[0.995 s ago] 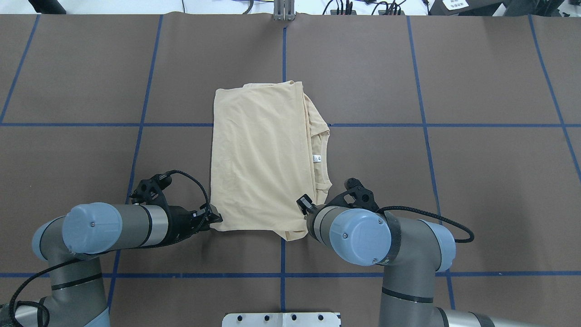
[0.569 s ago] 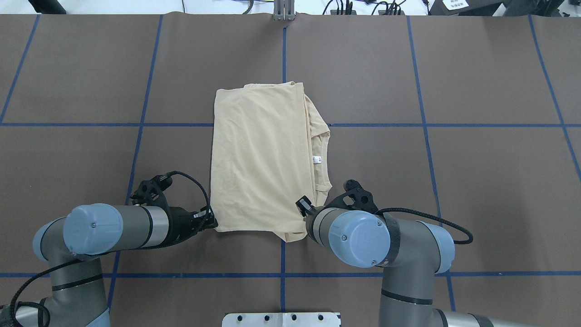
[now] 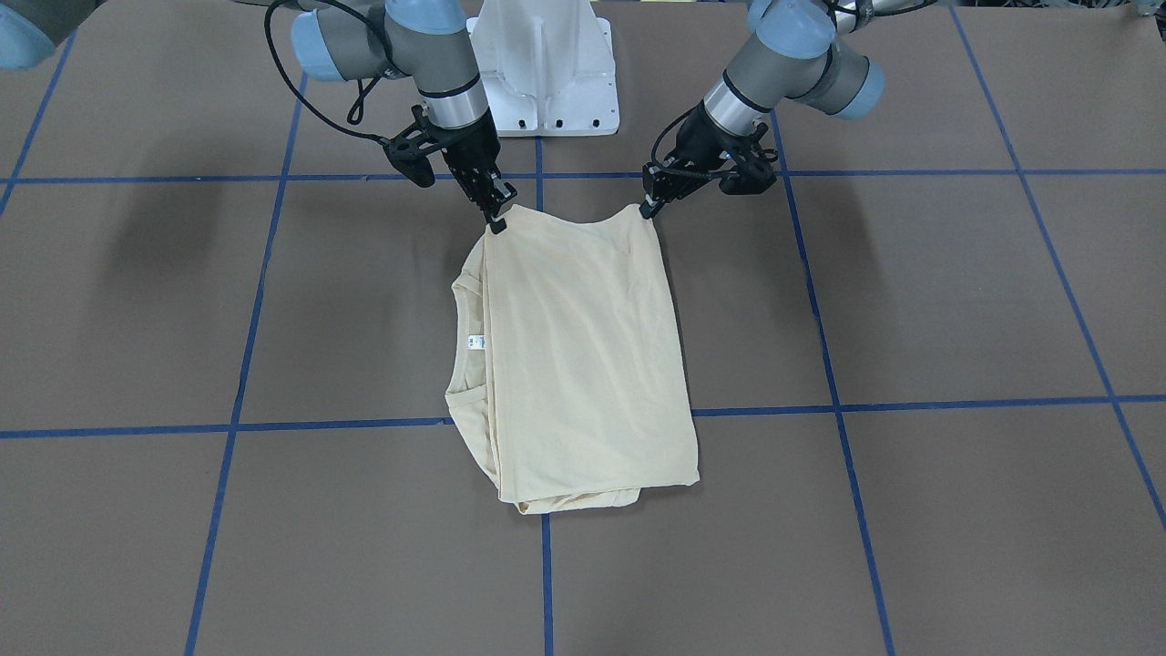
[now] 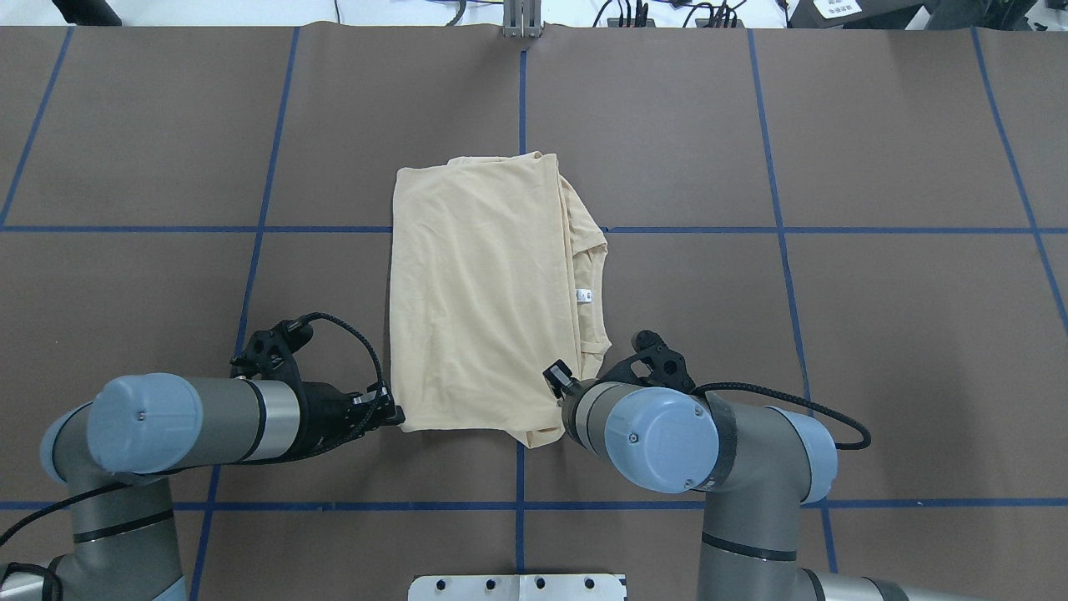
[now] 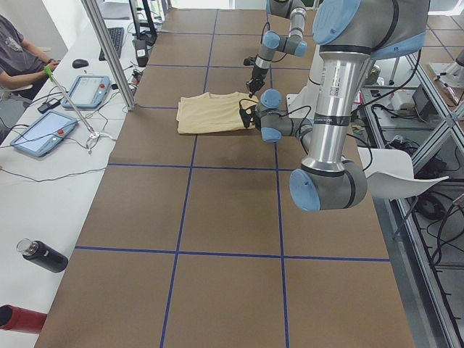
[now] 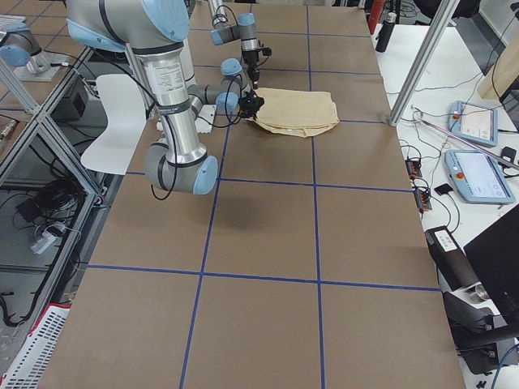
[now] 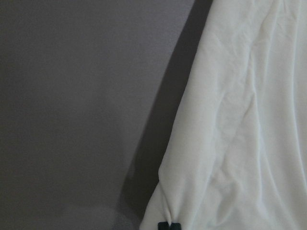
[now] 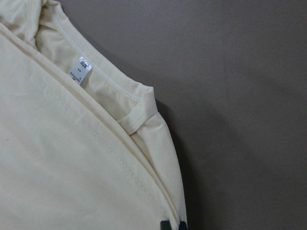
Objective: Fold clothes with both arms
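The clothes are one pale cream shirt (image 4: 484, 292) folded into a rectangle at mid-table, neck label (image 4: 583, 293) toward the robot's right. In the front-facing view the shirt (image 3: 583, 346) has both corners nearest the robot pinched. My left gripper (image 3: 647, 210) is shut on one corner and my right gripper (image 3: 496, 223) is shut on the other. The left gripper (image 4: 399, 412) sits at the shirt's near left corner in the overhead view, where the right arm's wrist (image 4: 659, 434) hides its own gripper. Both wrist views show fingertips closed on fabric: left gripper (image 7: 169, 225), right gripper (image 8: 172, 224).
The white pedestal base (image 3: 547, 73) stands between the arms. Blue tape lines grid the brown table top (image 4: 834, 334). Along the far side a white bench (image 5: 43, 188) carries tablets (image 5: 87, 90) and a bottle (image 5: 43, 255), with a metal post (image 5: 109, 51) and a seated person (image 5: 22, 51).
My left arm's elbow has swung outward to the left and its gripper has shifted slightly toward the robot with the shirt corner. The right arm has barely moved.
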You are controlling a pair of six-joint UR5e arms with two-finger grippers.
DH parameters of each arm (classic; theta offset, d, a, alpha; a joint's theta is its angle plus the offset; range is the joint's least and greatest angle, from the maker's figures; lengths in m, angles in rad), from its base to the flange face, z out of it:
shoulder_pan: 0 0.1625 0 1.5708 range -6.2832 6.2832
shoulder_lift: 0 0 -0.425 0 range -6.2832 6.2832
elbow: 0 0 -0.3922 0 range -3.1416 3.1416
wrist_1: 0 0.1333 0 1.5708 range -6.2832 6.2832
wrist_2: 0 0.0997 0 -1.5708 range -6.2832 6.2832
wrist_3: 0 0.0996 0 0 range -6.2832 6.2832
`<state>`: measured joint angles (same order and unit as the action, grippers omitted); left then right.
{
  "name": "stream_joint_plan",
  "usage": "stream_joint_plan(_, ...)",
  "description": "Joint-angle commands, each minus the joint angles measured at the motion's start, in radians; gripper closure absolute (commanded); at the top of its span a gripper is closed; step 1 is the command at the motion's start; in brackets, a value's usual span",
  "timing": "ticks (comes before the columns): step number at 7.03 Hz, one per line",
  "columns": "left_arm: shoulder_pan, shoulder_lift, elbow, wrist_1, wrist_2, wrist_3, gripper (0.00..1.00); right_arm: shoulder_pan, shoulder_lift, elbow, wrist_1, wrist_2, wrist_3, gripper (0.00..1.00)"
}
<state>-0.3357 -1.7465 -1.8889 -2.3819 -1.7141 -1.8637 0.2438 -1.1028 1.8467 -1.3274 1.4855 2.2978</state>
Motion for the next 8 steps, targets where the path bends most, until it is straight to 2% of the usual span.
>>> stream_joint_plan(1, 0.000, 0.085, -0.186, 0.035, -0.028, -0.005, 1.00, -0.036, -0.079, 0.163, -0.051, -0.011, 0.011, 1.00)
stream_joint_plan(2, 0.000, 0.091, -0.228, 0.059, -0.051, -0.037, 1.00, -0.053, -0.086, 0.280, -0.172, -0.008, 0.038, 1.00)
stream_joint_plan(3, 0.000, 0.085, -0.283, 0.088, -0.067, -0.041, 1.00, -0.061, -0.063, 0.357, -0.276, -0.004, 0.045, 1.00)
stream_joint_plan(4, -0.025, 0.056, -0.288, 0.157, -0.125, -0.026, 1.00, -0.038, -0.040, 0.338, -0.279, 0.001, 0.023, 1.00)
stream_joint_plan(5, -0.117, 0.030, -0.254, 0.164, -0.137, 0.047, 1.00, 0.050, 0.015, 0.259, -0.244, 0.007, -0.050, 1.00)
stream_joint_plan(6, -0.191, -0.032, -0.155, 0.167, -0.142, 0.163, 1.00, 0.134, 0.062, 0.158, -0.207, 0.086, -0.099, 1.00)
stream_joint_plan(8, -0.296, -0.212, 0.111, 0.158, -0.163, 0.259, 1.00, 0.251, 0.139, -0.061, -0.104, 0.240, -0.228, 1.00)
